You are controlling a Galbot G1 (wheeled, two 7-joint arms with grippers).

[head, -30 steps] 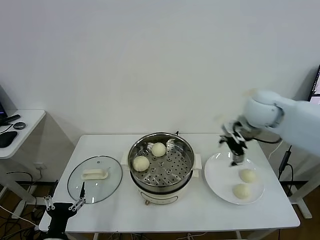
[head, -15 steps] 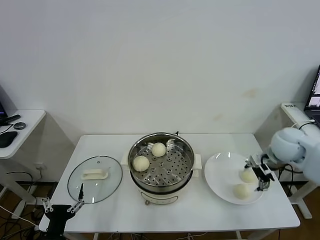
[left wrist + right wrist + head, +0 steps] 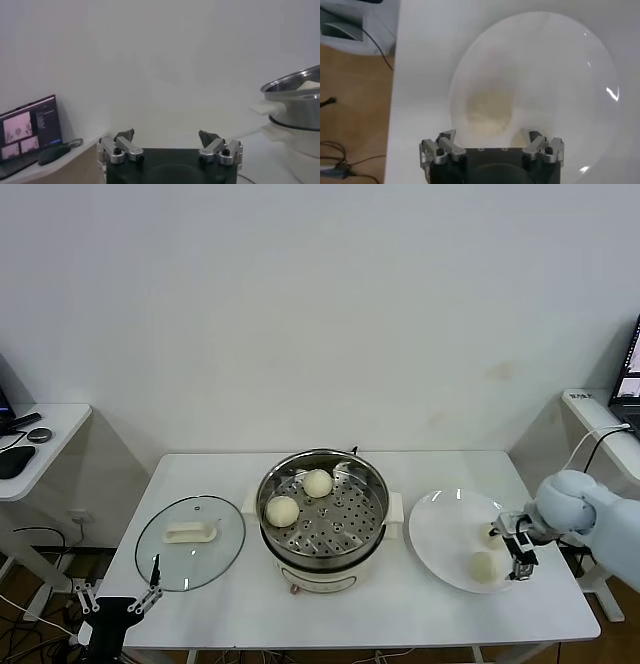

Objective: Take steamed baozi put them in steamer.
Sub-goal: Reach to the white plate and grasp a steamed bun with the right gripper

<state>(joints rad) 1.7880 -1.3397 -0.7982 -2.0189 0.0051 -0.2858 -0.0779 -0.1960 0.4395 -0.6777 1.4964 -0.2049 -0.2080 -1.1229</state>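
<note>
Since a second ago, our right gripper [image 3: 516, 550] has swung from above the far rim of the plate [image 3: 440, 536] out and down to its right edge, and our left gripper [image 3: 113, 604] has sunk a little lower at the table's front-left corner.

Going from the left, that left gripper hangs parked just off the front edge of the table [image 3: 200, 474], near the glass lid [image 3: 190, 542], its fingers [image 3: 124, 136] spread apart on nothing. The lid lies flat on the table with its white handle up. At the table's middle stands the steamer [image 3: 322, 519], and on its perforated tray sit two steamed baozi, one [image 3: 282, 510] at the left and one [image 3: 317, 483] toward the back.

Further right is the white plate with the other two baozi: one [image 3: 483, 567] near the front and one [image 3: 490, 534] behind it, partly hidden by our gripper. The right gripper sits low over the plate's right side, and in the right wrist view its fingers [image 3: 446, 139] stand wide apart with a bun [image 3: 488, 108] just ahead between them, not yet touched.
</note>
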